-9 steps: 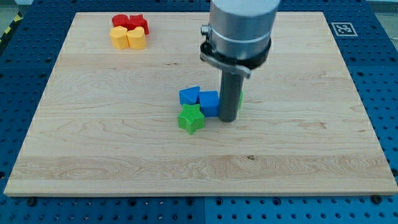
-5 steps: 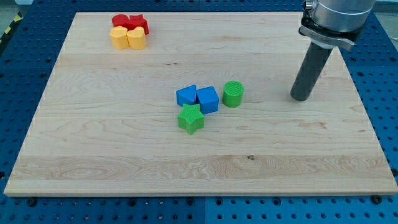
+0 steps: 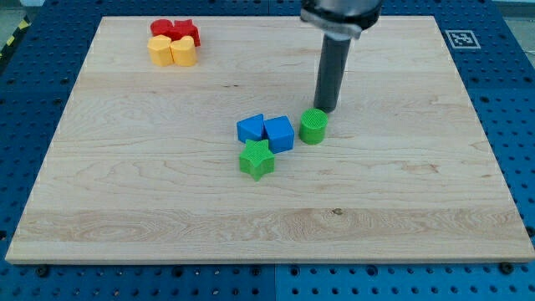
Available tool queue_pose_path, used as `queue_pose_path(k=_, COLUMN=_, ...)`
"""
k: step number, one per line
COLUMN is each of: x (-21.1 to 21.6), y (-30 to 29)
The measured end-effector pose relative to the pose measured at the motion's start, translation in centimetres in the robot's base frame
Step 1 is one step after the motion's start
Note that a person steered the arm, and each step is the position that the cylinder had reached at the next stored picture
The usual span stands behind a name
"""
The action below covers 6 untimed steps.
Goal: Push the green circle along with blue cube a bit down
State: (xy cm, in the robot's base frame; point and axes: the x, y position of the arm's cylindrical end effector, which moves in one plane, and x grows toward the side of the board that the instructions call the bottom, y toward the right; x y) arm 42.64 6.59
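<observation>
**One rod tip above the green circle**

Camera view: my tip (image 3: 326, 109) stands just above the green circle (image 3: 313, 126), at its upper right edge, maybe touching. The rod has no jaws. Left of the circle sits the blue cube (image 3: 279, 134), near it, then a blue block (image 3: 251, 128). A green star (image 3: 257, 160) lies below them on the board (image 3: 401, 201).

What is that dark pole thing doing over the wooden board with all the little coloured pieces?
It is a robot arm's pushing rod. My tip sits just above the small green circle block, on the side toward the view's top, placed to shove it downward. The blue cube lies right beside the circle on the view's left, with a second blue block and a green star block close by. Red and yellow blocks sit clustered in the wooden board's top-left corner.
</observation>
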Motion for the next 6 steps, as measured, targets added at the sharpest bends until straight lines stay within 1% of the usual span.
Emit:
queue_pose_path(k=1, x=1.0, y=-1.0)
queue_pose_path(k=4, x=3.3, y=0.5)
queue_pose_path(k=6, x=5.7, y=0.5)
